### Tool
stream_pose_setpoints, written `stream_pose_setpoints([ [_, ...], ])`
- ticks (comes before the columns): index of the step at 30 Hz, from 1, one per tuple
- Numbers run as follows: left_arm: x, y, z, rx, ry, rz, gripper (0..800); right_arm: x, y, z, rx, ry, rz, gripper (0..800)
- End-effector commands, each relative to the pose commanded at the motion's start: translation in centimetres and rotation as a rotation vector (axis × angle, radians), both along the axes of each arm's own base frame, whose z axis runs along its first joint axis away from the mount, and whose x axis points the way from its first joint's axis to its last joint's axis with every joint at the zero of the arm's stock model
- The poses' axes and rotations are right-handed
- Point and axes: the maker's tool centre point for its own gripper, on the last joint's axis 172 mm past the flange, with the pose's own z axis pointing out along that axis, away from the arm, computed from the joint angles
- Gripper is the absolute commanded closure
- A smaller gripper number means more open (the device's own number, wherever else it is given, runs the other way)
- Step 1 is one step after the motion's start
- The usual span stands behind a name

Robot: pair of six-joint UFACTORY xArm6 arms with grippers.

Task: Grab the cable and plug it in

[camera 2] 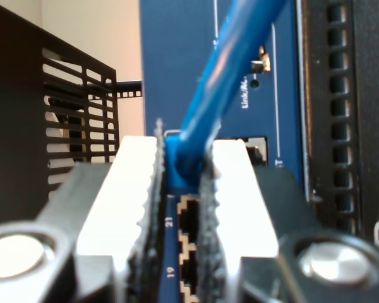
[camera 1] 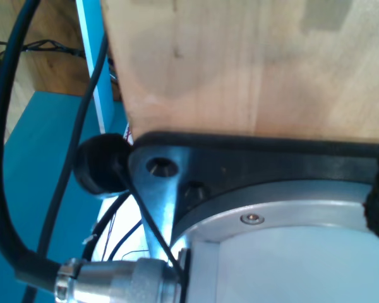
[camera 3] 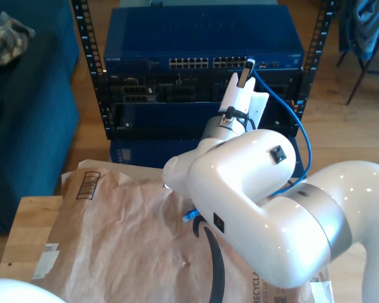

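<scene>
Closest in, my second gripper [camera 2: 180, 165] has its jaws clamped on the plug end of the cable [camera 2: 230, 69], the ribbed pads [camera 2: 139, 189] pressing both sides of the blue plug boot. The cable runs up and away from the grip, and in the exterior view it loops down the exterior view's right side of the arm toward the table [camera 3: 25, 233], where its other plug end [camera 3: 188, 216] lies on the brown paper [camera 3: 126, 221].

Just beyond the plug are the switch's ports [camera 2: 189, 218], numbered 19 and 21 in the second wrist view; the plug sits right at the port row on the blue switch [camera 3: 202, 38] in the rack [camera 3: 101, 95]. Whether it is seated or merely at the mouth I cannot tell.

I judge the step in hand to be the insertion itself: the grab is done, the plugging is at its last stage. The next move calls for letting go.

My first gripper's wrist view looks along a wooden edge [camera 1: 252, 63] and an arm base [camera 1: 284, 252]; I cannot tell how its jaws stand.
</scene>
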Motion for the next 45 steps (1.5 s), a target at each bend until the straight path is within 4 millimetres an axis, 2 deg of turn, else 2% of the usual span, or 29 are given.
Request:
stream_pose_setpoints([
  [5,0.0,0.0,0.0,0.000,0.000,0.000,0,0.3,0.1,-0.2,0.004,-0.005,-0.001,799],
  [6,0.0,-0.1,0.0,-0.002,0.000,0.000,0,0.3,0.2,-0.3,0.002,-0.003,0.002,770],
  [8,0.0,0.0,0.0,0.000,0.000,0.000,0,0.2,0.2,-0.6,-0.002,0.005,0.003,649],
  [9,0.0,0.0,0.0,0.000,0.000,0.000,0,0.2,0.0,-0.8,-0.005,0.010,0.001,558],
  [12,0.0,0.0,0.0,0.000,0.000,0.002,0,-0.2,0.5,-0.9,-0.008,0.023,0.013,440],
  [18,0.0,0.0,0.0,0.000,0.000,0.000,0,-1.6,0.2,1.4,-0.006,0.050,0.034,387],
  [22,0.0,0.0,0.0,0.000,0.000,0.000,0,-3.1,-0.6,1.9,0.016,0.153,0.083,365],
  [25,0.0,0.0,0.0,0.000,0.000,0.000,0,-4.9,-1.3,1.8,0.021,0.238,0.129,324],
  [28,0.0,0.0,0.0,0.000,0.000,0.000,0,-7.1,-2.7,0.8,0.028,0.346,0.167,269],
  [31,0.0,0.0,0.0,0.000,0.000,0.000,0,-8.8,-6.6,0.9,0.003,0.425,0.162,235],
  [33,0.0,0.0,0.0,0.000,0.001,0.001,0,-9.1,-8.6,1.8,-0.008,0.466,0.180,135],
  [35,0.0,0.0,0.0,0.000,0.000,0.000,0,-8.9,-9.7,2.1,-0.028,0.523,0.225,39],
  [37,0.0,0.0,0.0,0.000,0.000,0.000,0,-9.1,-12.8,3.0,-0.047,0.559,0.227,28],
  [39,0.0,0.0,0.0,0.000,0.001,0.001,0,-10.4,-16.0,3.3,-0.101,0.606,0.224,28],
  [43,0.0,0.0,0.0,0.000,0.001,0.001,0,-14.1,-23.1,1.6,-0.291,0.765,0.239,7],
  [45,0.0,0.0,0.0,0.000,0.000,0.000,0,-16.2,-25.9,0.3,-0.368,0.844,0.270,6],
])
